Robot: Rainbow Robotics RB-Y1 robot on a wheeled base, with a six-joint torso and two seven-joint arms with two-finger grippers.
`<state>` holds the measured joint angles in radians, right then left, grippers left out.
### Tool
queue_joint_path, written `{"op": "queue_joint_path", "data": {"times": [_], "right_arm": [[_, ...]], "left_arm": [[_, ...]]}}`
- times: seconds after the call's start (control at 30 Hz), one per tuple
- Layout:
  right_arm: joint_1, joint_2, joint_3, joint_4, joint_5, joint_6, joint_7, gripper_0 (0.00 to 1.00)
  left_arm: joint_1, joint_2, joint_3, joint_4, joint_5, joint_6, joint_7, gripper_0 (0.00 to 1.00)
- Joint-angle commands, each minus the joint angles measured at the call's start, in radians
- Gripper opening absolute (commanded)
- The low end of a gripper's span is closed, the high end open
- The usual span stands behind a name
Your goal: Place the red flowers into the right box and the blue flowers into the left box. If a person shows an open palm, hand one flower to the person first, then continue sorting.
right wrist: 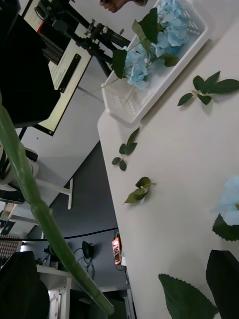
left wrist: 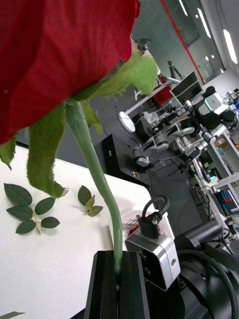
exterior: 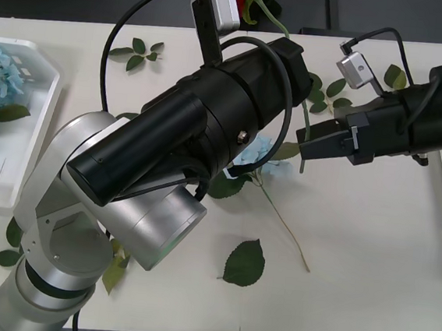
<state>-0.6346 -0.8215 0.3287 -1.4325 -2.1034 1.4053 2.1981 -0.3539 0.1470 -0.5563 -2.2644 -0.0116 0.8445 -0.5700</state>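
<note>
Left wrist view, my left hand (left wrist: pixel 118 284) pinching a red rose's green stem (left wrist: pixel 99 184), pale-blue hydrangea (exterior: pixel 257 152) on the desk (exterior: pixel 354 249) just below it, right hand open.

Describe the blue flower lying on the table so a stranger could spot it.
On the white table, look mid-table where the left arm crosses. The blue flower lies half under it, thin stem trailing toward the near edge: the only pale-blue head among loose green leaves, outside the left box.
</note>
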Motion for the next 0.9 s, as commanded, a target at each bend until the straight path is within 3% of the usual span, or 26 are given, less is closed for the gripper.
{"op": "queue_joint_path", "data": {"times": [0.03, 0.07, 0.13, 0.23, 0.73, 0.77, 0.8, 0.83, 0.9], "right_arm": [[0.006, 0.025, 0.001, -0.057, -0.012, -0.026, -0.031, 0.6], [0.006, 0.025, 0.003, -0.057, -0.009, -0.026, -0.031, 0.5], [0.006, 0.025, 0.006, -0.059, -0.003, -0.026, -0.035, 0.17], [0.006, 0.024, 0.007, -0.057, 0.006, -0.026, -0.04, 0.0], [0.006, -0.001, 0.006, -0.057, 0.04, -0.029, -0.047, 0.0], [0.006, -0.002, 0.007, -0.059, 0.04, -0.029, -0.047, 0.0], [0.006, -0.002, 0.007, -0.057, 0.04, -0.029, -0.047, 0.0], [0.006, -0.004, 0.007, -0.057, 0.04, -0.029, -0.047, 0.0], [0.006, -0.007, 0.007, -0.057, 0.04, -0.029, -0.047, 0.0]], "left_arm": [[0.003, -0.029, -0.019, -0.03, -0.011, -0.016, -0.024, 0.0], [0.003, -0.029, -0.019, -0.03, -0.011, -0.016, -0.024, 0.0], [0.003, -0.029, -0.019, -0.03, -0.011, -0.016, -0.024, 0.0], [0.003, -0.029, -0.019, -0.03, -0.011, -0.016, -0.024, 0.0], [0.003, -0.029, -0.019, -0.03, -0.011, -0.016, -0.024, 0.0], [0.003, -0.029, -0.019, -0.03, -0.011, -0.016, -0.024, 0.12], [0.003, -0.029, -0.019, -0.03, -0.011, -0.016, -0.024, 0.34], [0.003, -0.029, -0.019, -0.03, -0.011, -0.016, -0.024, 0.73], [0.003, -0.029, -0.019, -0.03, -0.011, -0.016, -0.024, 1.0]]}}
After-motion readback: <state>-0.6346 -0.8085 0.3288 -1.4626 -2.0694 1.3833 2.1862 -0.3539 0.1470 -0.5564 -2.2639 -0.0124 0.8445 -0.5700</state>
